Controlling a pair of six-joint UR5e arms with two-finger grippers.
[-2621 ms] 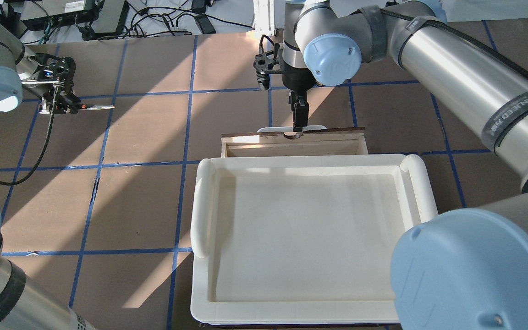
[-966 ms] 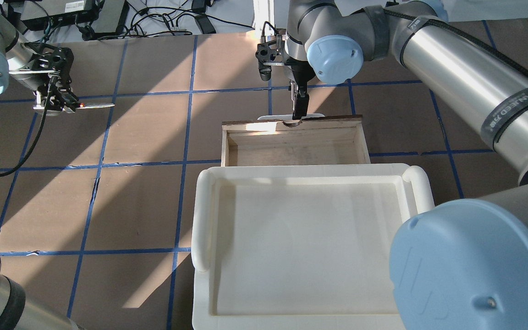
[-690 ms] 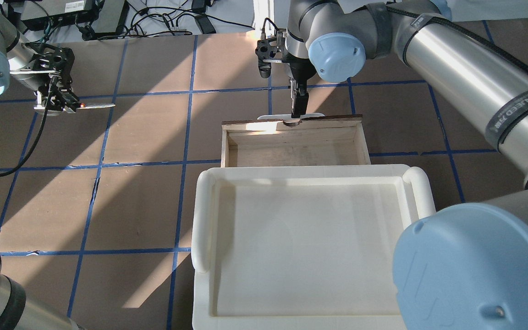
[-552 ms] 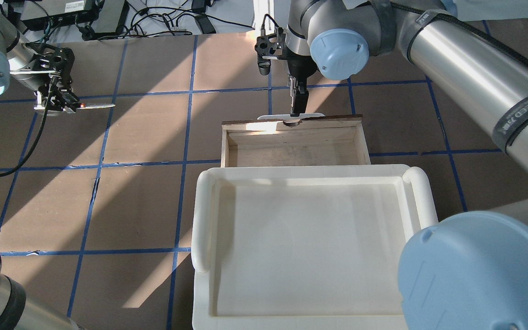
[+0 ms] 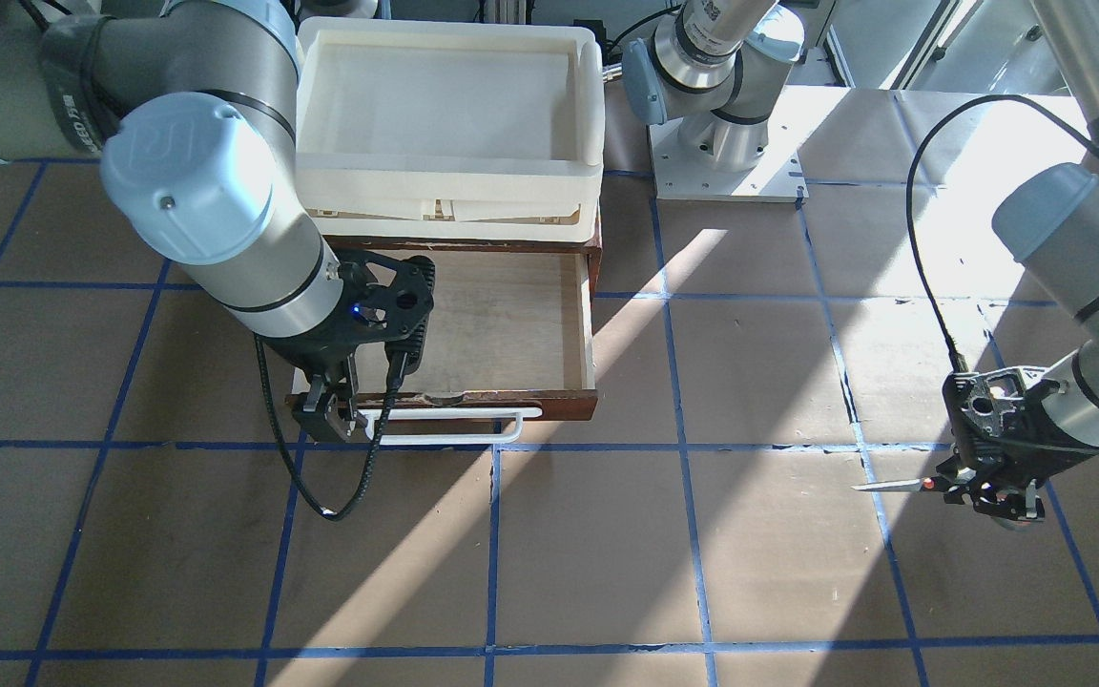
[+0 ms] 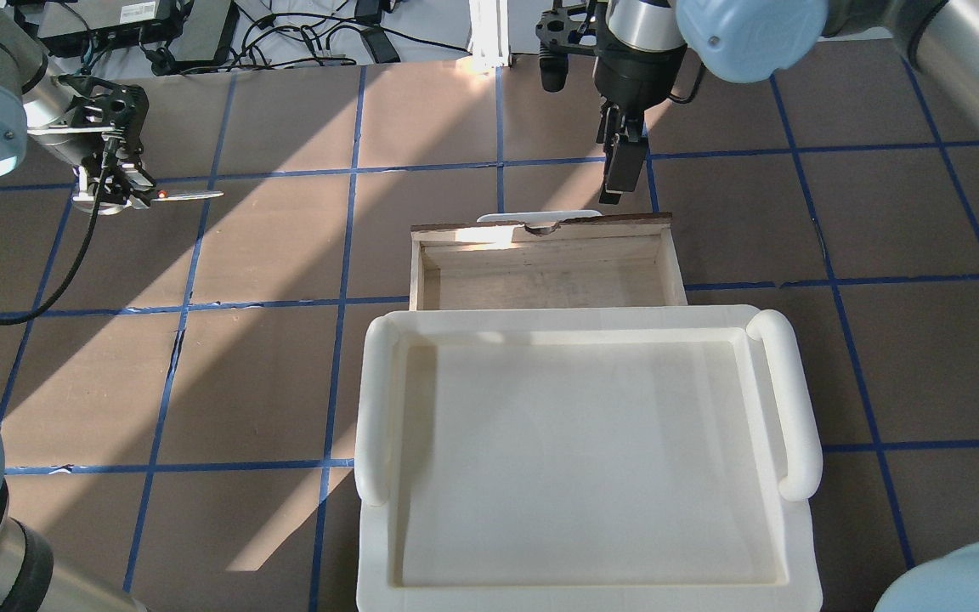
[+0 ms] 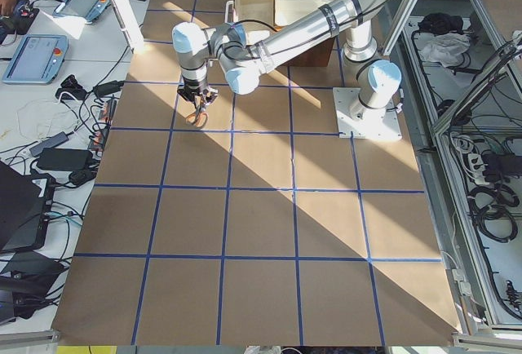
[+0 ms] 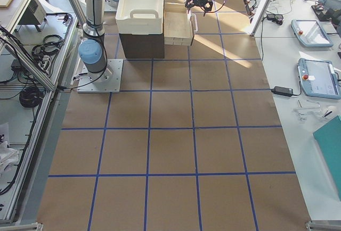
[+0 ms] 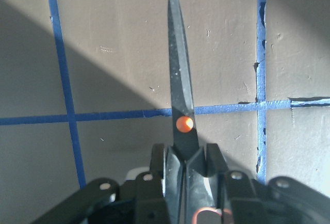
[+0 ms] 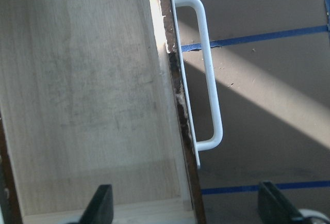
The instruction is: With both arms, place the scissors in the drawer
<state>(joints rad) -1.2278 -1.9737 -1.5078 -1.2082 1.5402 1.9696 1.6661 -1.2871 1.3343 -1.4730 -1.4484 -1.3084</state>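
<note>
The scissors [image 6: 188,195] are held by their handles in my left gripper [image 6: 120,191], blades shut and level, pointing toward the table's middle, well above the brown table at the far left. The left wrist view shows the dark blade [image 9: 180,95] sticking out between the fingers [image 9: 172,172]. The drawer [image 6: 545,229] stands pulled open, its pale plywood inside [image 5: 492,324] bare. My right gripper [image 6: 621,178] is open and empty, hovering over the end of the white bar handle [image 6: 540,217]. Its wrist view shows the handle [image 10: 211,79] and the fingertips [image 10: 100,208] wide apart.
A cream plastic tray [image 6: 375,399] sits on the cabinet above the drawer, nearer the robot; it also shows in the front view [image 5: 454,172]. Blue tape lines grid the brown table. Cables and boxes lie beyond the far edge [image 6: 149,25].
The drawer was pulled further open early on. The right gripper has since risen and shifted right. The left gripper has edged right with the scissors.
</note>
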